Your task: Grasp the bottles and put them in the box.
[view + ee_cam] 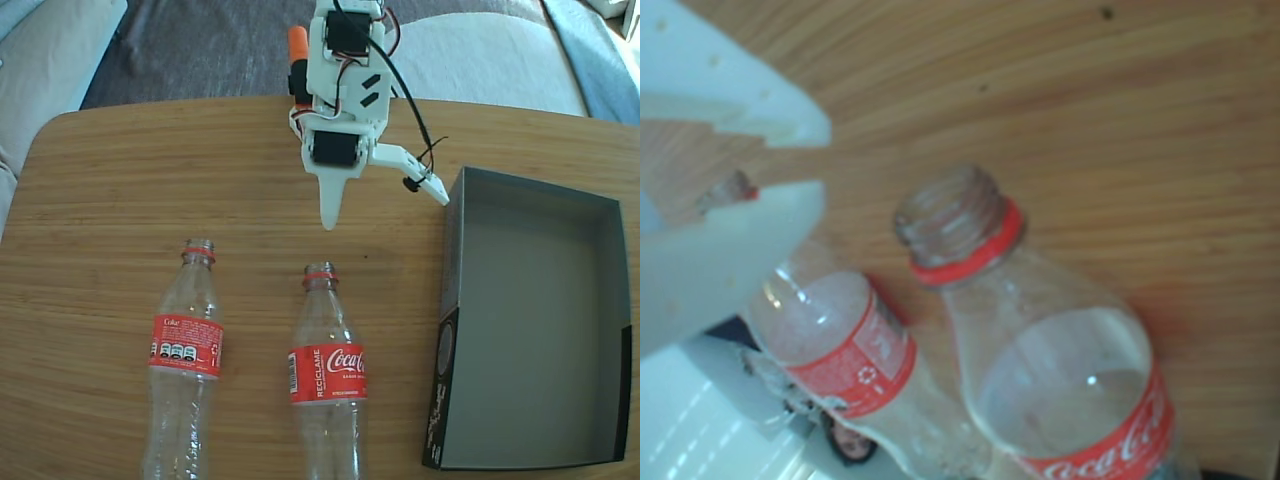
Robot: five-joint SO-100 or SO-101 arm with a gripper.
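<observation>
While both bottles (pixel 327 365) (pixel 186 350) lie side by side on the table (pixel 100 200), left of the empty box (pixel 535 320) in the fixed view, the gripper (pixel 385 205) hangs open above their necks. Round, light plastic could roll or squirt free from an off-centre pinch.

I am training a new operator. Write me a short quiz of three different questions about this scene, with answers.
1. True or false: the box already holds a bottle.
2. In the fixed view, which bottle lies nearer the box: (a) the left bottle or (b) the right bottle?
3. Fill in: the gripper is ____ and holds nothing.

Key: 1 false, the box is empty. 2 (b). 3 open, hovering above the table beyond the bottle necks.
</observation>
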